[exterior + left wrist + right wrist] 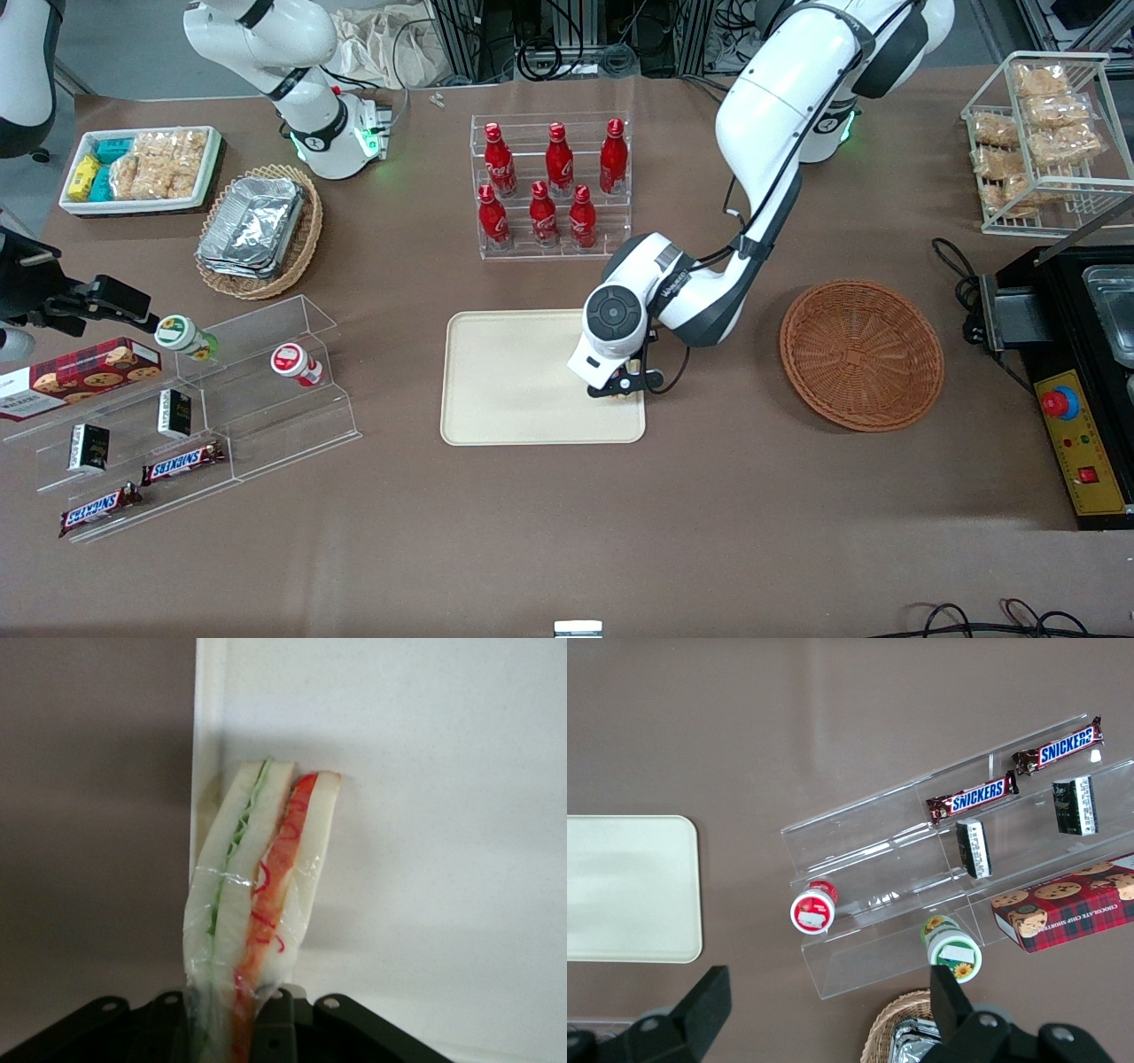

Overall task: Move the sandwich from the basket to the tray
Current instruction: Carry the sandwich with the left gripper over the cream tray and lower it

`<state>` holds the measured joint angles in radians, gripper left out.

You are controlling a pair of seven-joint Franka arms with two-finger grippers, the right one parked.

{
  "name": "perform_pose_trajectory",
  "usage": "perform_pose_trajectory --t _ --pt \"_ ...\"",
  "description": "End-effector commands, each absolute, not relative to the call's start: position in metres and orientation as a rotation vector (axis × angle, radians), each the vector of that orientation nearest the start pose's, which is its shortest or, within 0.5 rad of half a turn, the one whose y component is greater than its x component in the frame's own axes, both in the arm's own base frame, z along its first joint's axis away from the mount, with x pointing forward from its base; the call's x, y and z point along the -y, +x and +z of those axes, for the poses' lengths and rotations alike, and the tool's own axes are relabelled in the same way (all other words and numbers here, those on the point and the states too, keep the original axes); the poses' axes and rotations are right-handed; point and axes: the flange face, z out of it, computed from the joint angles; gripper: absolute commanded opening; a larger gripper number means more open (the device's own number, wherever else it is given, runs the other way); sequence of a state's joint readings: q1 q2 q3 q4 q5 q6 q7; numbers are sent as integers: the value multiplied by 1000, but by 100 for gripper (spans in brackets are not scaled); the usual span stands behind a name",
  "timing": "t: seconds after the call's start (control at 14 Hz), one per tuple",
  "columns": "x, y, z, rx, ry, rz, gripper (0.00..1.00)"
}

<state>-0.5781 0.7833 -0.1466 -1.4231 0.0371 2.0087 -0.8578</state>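
Observation:
My left gripper (625, 386) hangs over the cream tray (514, 381), at the tray's edge toward the working arm's end of the table. It is shut on the sandwich (261, 895), a plastic-wrapped wedge of pale bread with green and orange-red filling. In the left wrist view the black fingers (279, 1020) press the sandwich from both sides, and its tip lies over the tray (425, 815) close to the rim. I cannot tell whether it touches the tray. In the front view the arm hides the sandwich. The round reddish-brown basket (861, 354) stands empty beside the tray.
A clear rack of red cola bottles (549, 186) stands farther from the front camera than the tray. Clear stepped shelves with snacks (195, 399) and a tan basket of foil pans (257, 230) lie toward the parked arm's end. A black control box (1076, 399) sits beside the basket.

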Motion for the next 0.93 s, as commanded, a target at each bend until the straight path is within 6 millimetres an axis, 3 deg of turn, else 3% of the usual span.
perform_pose_trajectory --t 0.0,0.21,0.43,0.57,0.71,0.86 --pt "458 547 212 255 -2999 182 100" --pt "454 555 226 327 -3002 145 100" --pt "440 570 258 362 -3021 103 100" --pt "429 580 286 387 -3037 66 100" --pt "400 600 322 458 -3049 24 100" --pt "377 605 363 473 -3044 3 100"
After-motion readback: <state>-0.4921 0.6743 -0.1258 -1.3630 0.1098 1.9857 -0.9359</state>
